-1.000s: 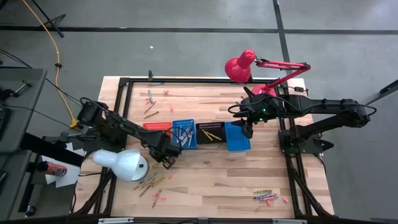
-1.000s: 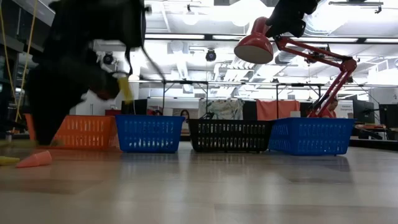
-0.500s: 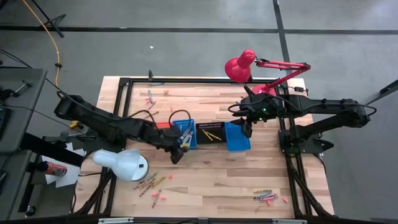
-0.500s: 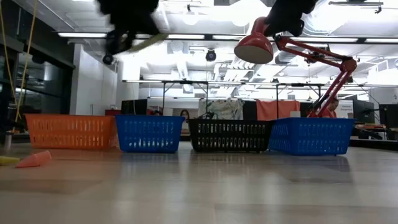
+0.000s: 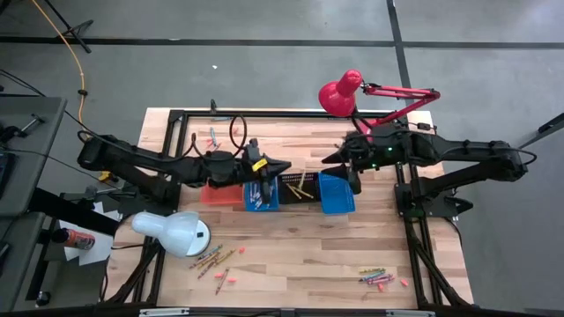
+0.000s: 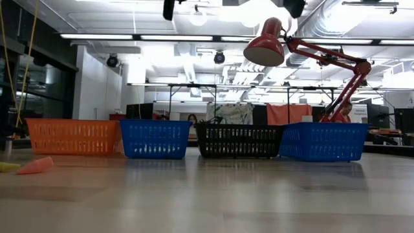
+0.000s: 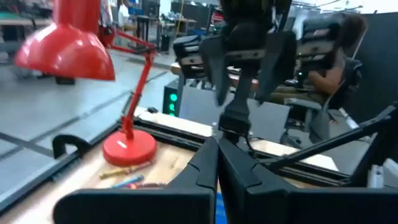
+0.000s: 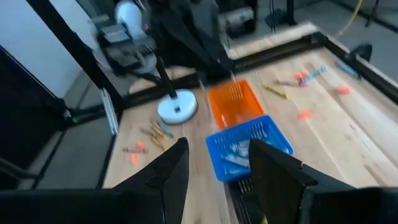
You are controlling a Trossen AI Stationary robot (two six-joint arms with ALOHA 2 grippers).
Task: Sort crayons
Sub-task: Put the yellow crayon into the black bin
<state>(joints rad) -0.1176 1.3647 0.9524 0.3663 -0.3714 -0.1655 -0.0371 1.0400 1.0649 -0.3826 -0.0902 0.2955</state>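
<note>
Four mesh baskets stand in a row mid-table: orange [image 5: 220,194], blue [image 5: 261,195], black [image 5: 300,187] and blue [image 5: 337,194]. Crayons lie inside the left blue basket and the black one. Loose crayons lie near the front left [image 5: 211,257], the front right [image 5: 377,277] and the far left [image 5: 211,141]. My left gripper [image 5: 284,165] hangs high over the blue and black baskets, pointing level toward the table's right, fingers shut [image 7: 217,155]. A yellow label [image 5: 257,163] shows on it. My right gripper [image 8: 217,180] hovers open and empty above the right blue basket. My left gripper is shut, and the yellow label [image 5: 257,163] shows at it only in the high view. The wrist view shows just the closed fingers [image 7: 205,168]. My left gripper is lifted well clear of table and baskets.
A red desk lamp [image 5: 339,92] leans in from the far right, its base [image 7: 127,149] on the table. A white lamp head [image 5: 172,233] sits at the near left. Small pink crayon bits [image 5: 225,277] lie near the front edge. Bare wood lies in front of the baskets.
My left gripper has risen from the table beside the white lamp. It has swung toward the far right to a spot above the blue and black baskets, tipping from pointing down to level and rolling, still shut. The yellow label went up with it. My right gripper has risen and tipped up a little.
</note>
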